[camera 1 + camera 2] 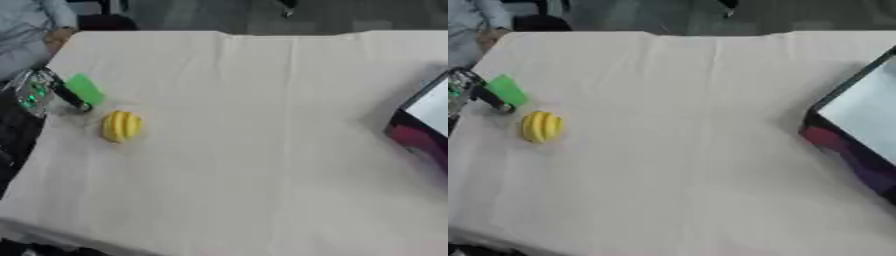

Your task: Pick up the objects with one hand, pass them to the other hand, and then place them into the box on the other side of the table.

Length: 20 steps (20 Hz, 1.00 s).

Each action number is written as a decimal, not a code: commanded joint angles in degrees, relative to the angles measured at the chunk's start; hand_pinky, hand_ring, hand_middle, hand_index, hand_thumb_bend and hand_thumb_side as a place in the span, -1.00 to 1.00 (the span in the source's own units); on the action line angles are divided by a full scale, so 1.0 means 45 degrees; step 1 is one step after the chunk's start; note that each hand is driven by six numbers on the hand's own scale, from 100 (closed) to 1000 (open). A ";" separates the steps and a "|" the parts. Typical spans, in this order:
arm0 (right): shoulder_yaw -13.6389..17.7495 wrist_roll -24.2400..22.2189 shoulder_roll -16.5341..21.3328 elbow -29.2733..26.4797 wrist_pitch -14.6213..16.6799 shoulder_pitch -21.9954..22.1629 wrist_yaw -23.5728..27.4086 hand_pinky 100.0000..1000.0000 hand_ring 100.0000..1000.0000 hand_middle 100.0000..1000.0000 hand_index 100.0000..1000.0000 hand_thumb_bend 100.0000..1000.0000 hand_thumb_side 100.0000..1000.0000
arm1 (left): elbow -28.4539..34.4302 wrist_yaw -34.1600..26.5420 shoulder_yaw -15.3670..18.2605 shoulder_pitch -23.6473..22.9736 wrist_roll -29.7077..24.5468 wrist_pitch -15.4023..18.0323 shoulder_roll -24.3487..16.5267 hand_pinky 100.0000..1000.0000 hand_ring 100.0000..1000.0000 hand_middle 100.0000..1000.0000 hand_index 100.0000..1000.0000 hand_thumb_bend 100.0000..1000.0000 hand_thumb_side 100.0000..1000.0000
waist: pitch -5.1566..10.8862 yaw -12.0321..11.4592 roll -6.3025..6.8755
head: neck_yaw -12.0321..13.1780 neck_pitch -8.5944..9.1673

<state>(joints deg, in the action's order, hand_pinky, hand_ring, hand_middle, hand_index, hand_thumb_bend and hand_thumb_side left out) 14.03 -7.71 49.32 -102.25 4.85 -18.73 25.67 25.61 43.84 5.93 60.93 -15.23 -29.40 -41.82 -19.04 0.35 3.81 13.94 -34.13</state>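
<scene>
at table's left edge, left hand (39, 92) fingers grasping green block (85, 89), no writing legible

— What can't you make out on the left?

— The left hand (42, 92) is cut off by the edge; its fingers blur against a green object (85, 88), so whether it holds it is unclear.

— And on the right?

— The box (859, 125) runs off the edge; only a dark wall, a pale panel and a blurred reddish patch show.

— The yellow ridged object (121, 126)?

— Too soft to name.
</scene>
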 commanded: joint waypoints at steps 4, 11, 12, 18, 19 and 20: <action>0.0120 -0.0061 0.0331 0.0084 -0.0107 -0.0269 0.0155 1.00 1.00 1.00 1.00 -1.00 -0.09 | 0.0753 -0.0024 -0.0189 0.0367 0.0094 0.0154 -0.0567 0.71 0.62 0.44 0.18 -0.39 -1.00 | 0.0463 -0.0173 0.0027 | -0.0254 -0.0007; 0.0096 -0.0083 0.0366 0.0170 -0.0130 -0.0158 0.0308 1.00 1.00 1.00 1.00 -1.00 -0.08 | 0.1734 0.0107 -0.0408 0.0417 -0.0098 0.0487 -0.0600 0.68 0.58 0.42 0.16 -0.40 -1.00 | 0.0785 -0.0360 -0.0044 | -0.0709 -0.0171; 0.0090 -0.0089 0.0367 0.0178 -0.0142 -0.0145 0.0324 1.00 1.00 1.00 1.00 -1.00 -0.08 | 0.1901 0.0132 -0.0458 0.0404 -0.0138 0.0538 -0.0620 0.68 0.58 0.41 0.16 -0.39 -1.00 | 0.0824 -0.0392 -0.0048 | -0.0761 -0.0196; -0.0031 -0.0175 0.0369 0.0129 -0.0209 -0.0201 0.0557 1.00 1.00 1.00 1.00 -1.00 -0.07 | 0.3427 0.0239 -0.0987 0.0208 -0.0645 0.1121 -0.0657 0.66 0.56 0.40 0.16 -0.39 -1.00 | 0.1135 -0.0609 -0.0139 | -0.1314 -0.0363; -0.0067 -0.0197 0.0381 0.0103 -0.0208 -0.0245 0.0612 1.00 1.00 1.00 1.00 -1.00 -0.06 | 0.3703 0.0204 -0.1097 0.0185 -0.0736 0.1233 -0.0615 0.65 0.55 0.40 0.16 -0.41 -1.00 | 0.1193 -0.0629 -0.0167 | -0.1433 -0.0392; -0.0108 -0.0222 0.0390 0.0076 -0.0210 -0.0291 0.0668 1.00 1.00 1.00 1.00 -1.00 -0.06 | 0.4009 0.0143 -0.1208 0.0133 -0.0812 0.1376 -0.0586 0.65 0.55 0.40 0.16 -0.41 -1.00 | 0.1238 -0.0649 -0.0192 | -0.1526 -0.0411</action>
<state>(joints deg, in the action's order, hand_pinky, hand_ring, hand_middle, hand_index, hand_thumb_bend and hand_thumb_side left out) 13.25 -8.61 49.21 -101.01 3.96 -19.22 28.15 41.32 44.59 0.91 60.76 -18.52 -23.94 -41.86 -15.66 -2.52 3.77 7.63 -35.72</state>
